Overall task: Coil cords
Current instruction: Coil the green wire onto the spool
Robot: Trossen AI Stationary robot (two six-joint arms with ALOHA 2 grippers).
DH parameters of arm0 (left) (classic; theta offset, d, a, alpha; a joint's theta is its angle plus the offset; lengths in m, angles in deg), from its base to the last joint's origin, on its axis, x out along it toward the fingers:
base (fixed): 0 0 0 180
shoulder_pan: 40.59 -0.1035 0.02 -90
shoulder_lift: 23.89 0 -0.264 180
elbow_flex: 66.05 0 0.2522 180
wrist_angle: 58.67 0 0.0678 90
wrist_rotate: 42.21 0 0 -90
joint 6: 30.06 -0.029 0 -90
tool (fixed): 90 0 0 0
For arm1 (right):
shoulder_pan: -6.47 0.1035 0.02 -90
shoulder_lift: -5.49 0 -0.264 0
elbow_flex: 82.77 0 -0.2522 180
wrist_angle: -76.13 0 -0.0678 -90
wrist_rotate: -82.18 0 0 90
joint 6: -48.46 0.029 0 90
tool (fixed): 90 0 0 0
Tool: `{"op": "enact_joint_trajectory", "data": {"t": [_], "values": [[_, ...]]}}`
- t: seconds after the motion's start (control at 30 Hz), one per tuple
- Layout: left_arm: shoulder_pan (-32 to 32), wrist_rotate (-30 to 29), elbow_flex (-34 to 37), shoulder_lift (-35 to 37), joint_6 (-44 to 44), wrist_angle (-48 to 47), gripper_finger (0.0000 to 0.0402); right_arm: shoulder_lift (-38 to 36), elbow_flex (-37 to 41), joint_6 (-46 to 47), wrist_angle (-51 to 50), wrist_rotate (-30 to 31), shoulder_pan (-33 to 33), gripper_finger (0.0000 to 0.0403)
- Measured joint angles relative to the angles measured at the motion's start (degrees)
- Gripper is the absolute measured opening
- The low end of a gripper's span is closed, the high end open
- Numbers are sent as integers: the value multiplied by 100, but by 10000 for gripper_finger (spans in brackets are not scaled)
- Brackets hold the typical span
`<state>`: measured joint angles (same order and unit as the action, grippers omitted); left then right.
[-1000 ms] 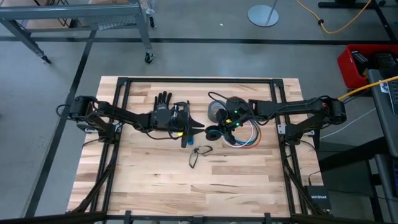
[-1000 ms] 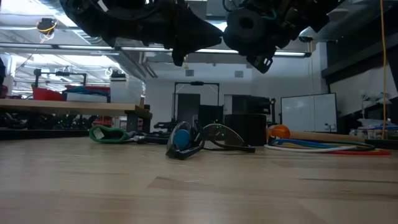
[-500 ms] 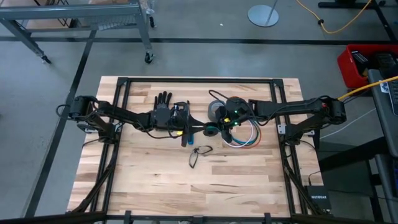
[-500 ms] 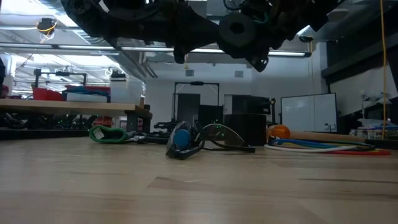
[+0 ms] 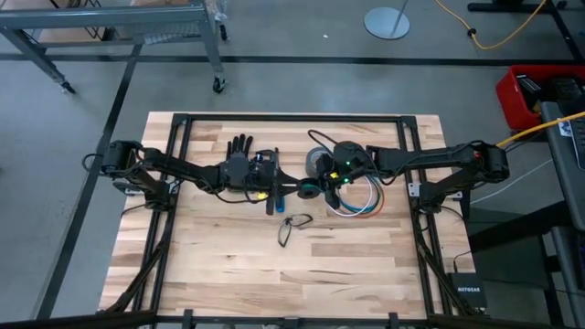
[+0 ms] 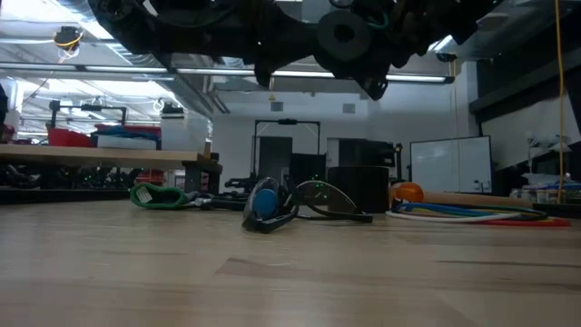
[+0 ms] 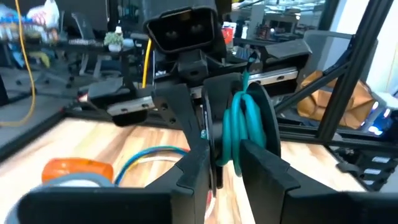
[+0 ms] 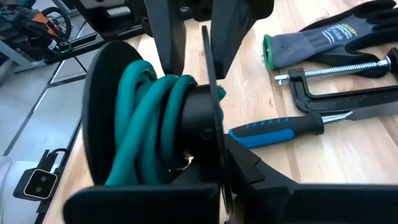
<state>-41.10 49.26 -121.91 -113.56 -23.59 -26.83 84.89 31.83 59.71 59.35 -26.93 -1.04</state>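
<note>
Figure: hand-over above the counter (image 5: 219, 265). My right end effector (image 8: 211, 180) pinches a black spool (image 8: 149, 124) wound with teal cord; my left end effector (image 7: 217, 168) stands spread around that spool, not yet clamped. The cords (image 5: 358, 199) lie ringed on the counter just right of the spool. Next, I judge, the left must grip squarely.

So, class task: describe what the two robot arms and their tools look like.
Both arms are dark, slim and jointed, with thin black cables trailing near their bases. The left tool has two flat, angular black fingers. The right tool carries small green lights on its wrist housing.
</note>
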Motion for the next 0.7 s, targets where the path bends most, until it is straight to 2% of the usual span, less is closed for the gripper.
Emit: {"op": "enact_joint_trajectory", "data": {"t": [0.07,0.23,0.47,0.7], "values": [[4,-3,0,0,-207,57,70,-2,0,-2,7,-6,2,1],[-15,-22,2,0,-364,86,8,-2,0,-2,35,-12,2,18],[-65,-7,2,0,-348,96,2,-2,0,2,17,7,-3,57],[-126,-2,1,9,-15,-105,1,-234,-4,7,-444,1,-95,66]]}}
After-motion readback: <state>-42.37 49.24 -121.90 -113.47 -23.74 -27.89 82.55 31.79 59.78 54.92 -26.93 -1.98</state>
